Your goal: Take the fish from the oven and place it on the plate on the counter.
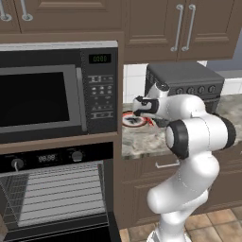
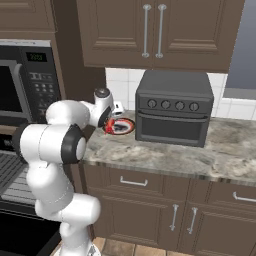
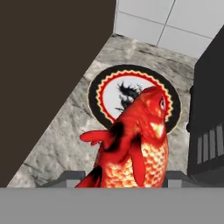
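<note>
Hand view puts us right over the action: the fish, bright red-orange, fills the lower middle, tail down between the two dark fingertips and head pointing up toward the plate. The pincer is partly closed with the fish between its tips, so it looks gripped by the tail end. That grip makes sense, since it leaves the body hanging out ahead and free to land first.

The plate sits on the grey stone tabletop, tucked between the dark cabinet side and the toaster oven, so the hand comes in along that narrow lane rather than from the side.

From the left base view the arm is folded across to the left, with the pincer just beside the plate. The oven stands open below the microwave, its wire rack bare. The right base view shows the plate beside the hand.

My read: carrying is nearly done, and lowering and release remain. The fish looks raised above the plate, so dropping it early could bounce it off.
</note>
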Available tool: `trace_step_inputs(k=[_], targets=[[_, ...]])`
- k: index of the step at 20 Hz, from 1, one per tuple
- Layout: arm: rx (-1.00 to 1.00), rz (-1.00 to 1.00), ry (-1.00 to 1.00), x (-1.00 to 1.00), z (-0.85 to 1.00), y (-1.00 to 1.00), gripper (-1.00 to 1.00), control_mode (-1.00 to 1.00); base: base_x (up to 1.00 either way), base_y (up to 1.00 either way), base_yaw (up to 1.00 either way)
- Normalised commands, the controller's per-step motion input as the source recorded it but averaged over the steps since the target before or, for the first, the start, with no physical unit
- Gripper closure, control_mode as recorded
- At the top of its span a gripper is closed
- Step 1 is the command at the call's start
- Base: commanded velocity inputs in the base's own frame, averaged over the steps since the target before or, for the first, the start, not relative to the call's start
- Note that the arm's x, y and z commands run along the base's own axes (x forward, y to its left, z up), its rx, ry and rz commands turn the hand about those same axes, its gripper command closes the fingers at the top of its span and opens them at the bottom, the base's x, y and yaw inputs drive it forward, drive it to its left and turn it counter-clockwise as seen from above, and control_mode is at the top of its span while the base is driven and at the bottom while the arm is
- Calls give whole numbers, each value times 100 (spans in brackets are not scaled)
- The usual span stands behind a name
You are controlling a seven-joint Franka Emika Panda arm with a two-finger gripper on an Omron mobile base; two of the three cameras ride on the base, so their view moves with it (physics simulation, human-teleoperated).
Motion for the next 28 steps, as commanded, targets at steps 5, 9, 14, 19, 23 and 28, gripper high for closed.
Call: trace_step_inputs(k=[5, 9, 14, 19, 23, 28], targets=[[0, 0, 1, 52, -15, 0, 100, -100, 0, 0, 0], [0, 0, 0, 16, -49, 0, 100, -100, 0, 0, 0], [0, 0, 0, 23, -44, 0, 100, -100, 0, 0, 0], [0, 0, 0, 33, -24, 0, 100, -100, 0, 0, 0], [0, 0, 0, 41, 0, 0, 100, -100, 0, 0, 0], [0, 0, 6, 46, 0, 1, 100, -100, 0, 0, 0]])
